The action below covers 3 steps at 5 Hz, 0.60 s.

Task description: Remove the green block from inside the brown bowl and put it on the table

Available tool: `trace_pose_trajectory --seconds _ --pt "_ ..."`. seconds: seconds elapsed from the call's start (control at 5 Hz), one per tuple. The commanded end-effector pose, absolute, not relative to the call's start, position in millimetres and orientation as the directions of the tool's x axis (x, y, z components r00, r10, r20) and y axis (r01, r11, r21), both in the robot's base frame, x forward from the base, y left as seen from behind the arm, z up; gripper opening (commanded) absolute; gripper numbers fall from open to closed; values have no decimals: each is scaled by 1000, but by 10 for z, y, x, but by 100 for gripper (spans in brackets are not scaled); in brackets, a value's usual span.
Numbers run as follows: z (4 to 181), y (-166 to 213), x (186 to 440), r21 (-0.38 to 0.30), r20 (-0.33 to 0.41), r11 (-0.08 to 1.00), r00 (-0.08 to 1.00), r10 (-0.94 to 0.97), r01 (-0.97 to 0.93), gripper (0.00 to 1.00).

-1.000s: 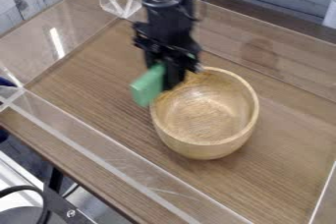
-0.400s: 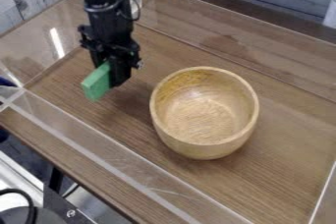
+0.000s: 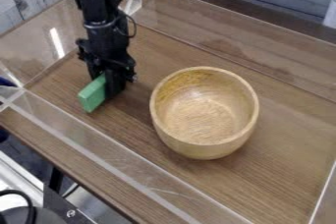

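The green block (image 3: 93, 94) is held at its upper end by my gripper (image 3: 109, 79), which points straight down with its black fingers shut on it. The block's lower end is at or just above the table (image 3: 197, 51), left of the brown bowl (image 3: 205, 111); I cannot tell if it touches. The bowl stands upright with nothing inside it, about a block's length to the right of the gripper.
Clear acrylic walls (image 3: 79, 147) border the tabletop on the near and left sides, close to the block. A black object (image 3: 24, 208) sits outside the wall at the bottom left.
The gripper carried the green block left from beside the bowl's rim and down toward the tabletop. The bowl has stayed put.
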State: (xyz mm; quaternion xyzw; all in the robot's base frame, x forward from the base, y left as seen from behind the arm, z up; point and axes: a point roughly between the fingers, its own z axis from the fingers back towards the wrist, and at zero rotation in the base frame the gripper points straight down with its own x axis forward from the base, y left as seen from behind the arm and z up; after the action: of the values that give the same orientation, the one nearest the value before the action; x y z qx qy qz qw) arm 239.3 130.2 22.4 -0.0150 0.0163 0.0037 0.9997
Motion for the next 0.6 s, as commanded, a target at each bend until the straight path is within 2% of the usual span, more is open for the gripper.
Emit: trace_pose_trajectory --seconds 0.0,0.4 --pt "359 1337 2445 -13 7 1000 1000 18 -17 0" --pt "415 1296 2449 -24 6 999 1000 22 -22 0"
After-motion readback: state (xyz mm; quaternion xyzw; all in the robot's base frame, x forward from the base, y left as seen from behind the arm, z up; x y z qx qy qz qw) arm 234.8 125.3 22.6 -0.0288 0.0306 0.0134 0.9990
